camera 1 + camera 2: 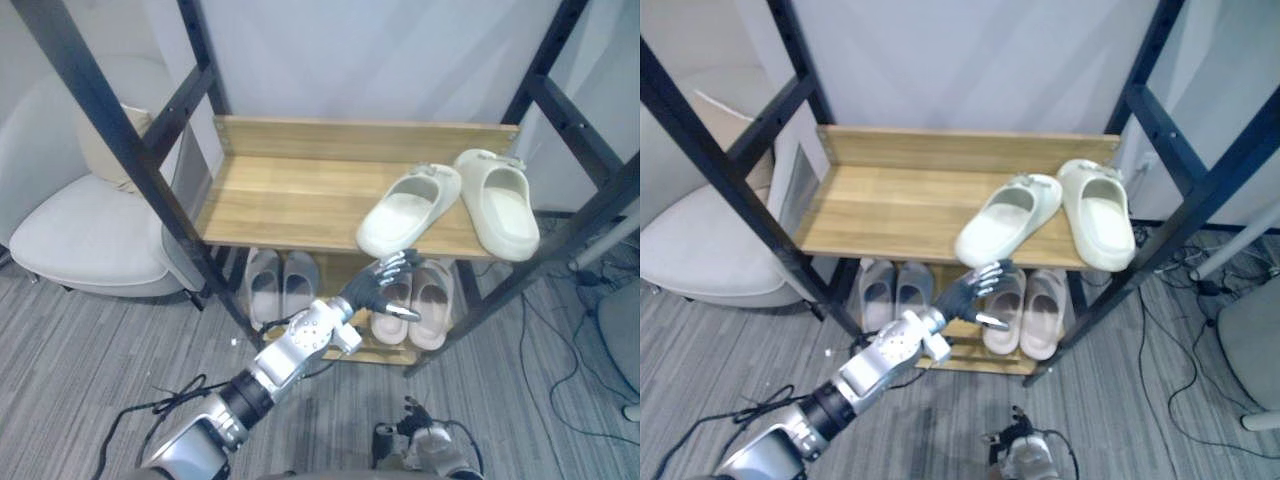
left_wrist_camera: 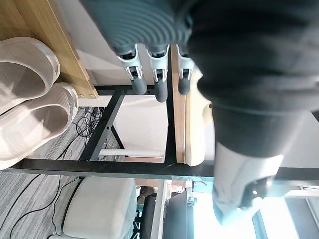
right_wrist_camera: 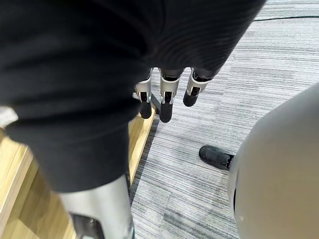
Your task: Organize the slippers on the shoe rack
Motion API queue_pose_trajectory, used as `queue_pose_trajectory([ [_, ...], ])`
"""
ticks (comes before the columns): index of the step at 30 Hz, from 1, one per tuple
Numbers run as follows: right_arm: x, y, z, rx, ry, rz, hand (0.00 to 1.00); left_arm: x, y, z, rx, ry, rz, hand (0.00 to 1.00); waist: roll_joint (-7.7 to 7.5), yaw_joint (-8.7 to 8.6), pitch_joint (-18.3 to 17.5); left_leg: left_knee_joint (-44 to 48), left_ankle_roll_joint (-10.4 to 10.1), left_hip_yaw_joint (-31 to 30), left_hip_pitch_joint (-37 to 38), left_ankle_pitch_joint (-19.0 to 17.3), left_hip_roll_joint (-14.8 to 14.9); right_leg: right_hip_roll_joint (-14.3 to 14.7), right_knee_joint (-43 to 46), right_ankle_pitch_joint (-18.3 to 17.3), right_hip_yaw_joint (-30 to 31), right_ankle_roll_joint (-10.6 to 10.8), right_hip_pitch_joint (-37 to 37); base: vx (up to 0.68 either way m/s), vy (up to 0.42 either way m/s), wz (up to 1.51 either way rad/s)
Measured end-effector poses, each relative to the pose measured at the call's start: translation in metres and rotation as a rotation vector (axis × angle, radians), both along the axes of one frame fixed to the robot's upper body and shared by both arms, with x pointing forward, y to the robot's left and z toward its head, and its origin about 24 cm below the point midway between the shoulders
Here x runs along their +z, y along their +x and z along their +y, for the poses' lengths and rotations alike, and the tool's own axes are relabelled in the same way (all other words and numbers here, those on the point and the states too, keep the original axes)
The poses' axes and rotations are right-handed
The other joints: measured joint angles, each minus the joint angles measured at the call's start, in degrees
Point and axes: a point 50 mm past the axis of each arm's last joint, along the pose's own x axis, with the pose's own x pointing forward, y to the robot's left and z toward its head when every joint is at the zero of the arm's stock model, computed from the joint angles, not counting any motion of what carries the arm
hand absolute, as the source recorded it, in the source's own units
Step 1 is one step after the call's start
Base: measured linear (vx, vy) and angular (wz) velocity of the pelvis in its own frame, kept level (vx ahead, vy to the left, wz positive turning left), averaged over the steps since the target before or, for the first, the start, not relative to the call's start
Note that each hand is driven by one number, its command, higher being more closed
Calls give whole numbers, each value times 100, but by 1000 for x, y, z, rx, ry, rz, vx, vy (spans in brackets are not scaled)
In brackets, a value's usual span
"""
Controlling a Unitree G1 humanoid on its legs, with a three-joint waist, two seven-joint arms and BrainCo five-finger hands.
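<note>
Two cream slippers lie on the right half of the wooden top shelf (image 1: 270, 195). One cream slipper (image 1: 410, 208) lies slanted, its toe hanging over the shelf's front edge. The other cream slipper (image 1: 497, 200) lies straight beside it. On the lower shelf stand a grey pair (image 1: 282, 284) and a pinkish pair (image 1: 425, 300). My left hand (image 1: 378, 285) is open just below the front edge, under the slanted slipper's toe and in front of the pinkish pair, holding nothing. My right hand (image 3: 164, 97) hangs open over the grey floor beside a wooden edge.
Black metal posts (image 1: 120, 130) frame the rack on both sides. A white armchair (image 1: 90, 225) with a beige cushion stands at the left. Cables (image 1: 560, 380) trail on the carpet at the right, near a pale round seat (image 1: 622, 335).
</note>
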Motion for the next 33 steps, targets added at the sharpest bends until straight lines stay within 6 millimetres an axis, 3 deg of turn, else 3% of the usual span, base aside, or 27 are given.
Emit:
queue_pose_trajectory([
  [8, 0, 0, 0, -1, 0, -1, 0, 5, -1, -3, 6, -30, -2, 0, 0, 4, 0, -2, 0, -14, -4, 1, 5, 3, 0, -1, -17, 1, 1, 0, -1, 0],
  [14, -2, -4, 0, -3, 0, 13, 0, 51, -27, -27, -123, -212, -126, 0, -26, 148, -22, 118, 7, -157, -197, 13, -34, -73, 35, 2, -139, 4, -34, 1, 2, 16],
  [22, -4, -11, 1, 5, -4, 36, 0, 99, -40, -20, -134, -395, -268, 0, -55, 347, -88, 283, 52, -286, -400, 49, -137, -181, 42, 53, -177, 7, -56, -60, -6, 9],
  [33, -7, -20, 3, 5, 3, 51, 0, 100, -23, 4, 75, -444, -284, 0, -143, 414, -280, 407, 53, -321, -501, 49, -130, -182, 43, 81, -208, -31, -57, -35, -11, 2],
])
